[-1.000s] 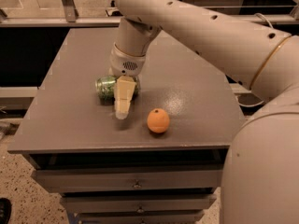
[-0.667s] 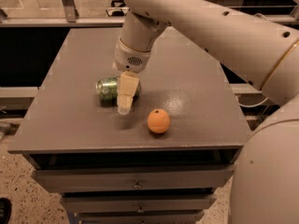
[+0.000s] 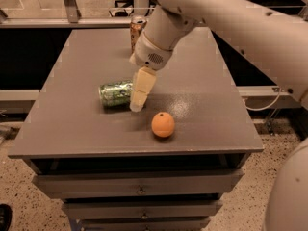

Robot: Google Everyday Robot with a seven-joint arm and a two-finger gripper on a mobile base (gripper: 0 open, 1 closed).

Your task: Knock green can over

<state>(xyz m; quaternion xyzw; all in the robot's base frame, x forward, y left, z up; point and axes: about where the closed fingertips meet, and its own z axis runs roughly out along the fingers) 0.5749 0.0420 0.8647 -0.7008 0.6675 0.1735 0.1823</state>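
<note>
The green can point(image 3: 115, 94) lies on its side on the grey table top point(image 3: 72, 71), left of centre, its right end hidden behind the gripper. My gripper point(image 3: 137, 104) hangs from the white arm just right of the can's end, a little above the table surface, its cream fingers point(image 3: 141, 86) pointing down. It holds nothing that I can see.
An orange-brown can point(image 3: 137, 32) stands upright at the back of the table, behind the arm. A round orange fruit point(image 3: 163, 124) sits near the front edge, right of the gripper. Drawers point(image 3: 139, 190) are below the table top. A rail runs behind the table.
The arm has lifted and swung up and back, and the gripper now hangs higher beside the can. The green can lies on its side as before.
</note>
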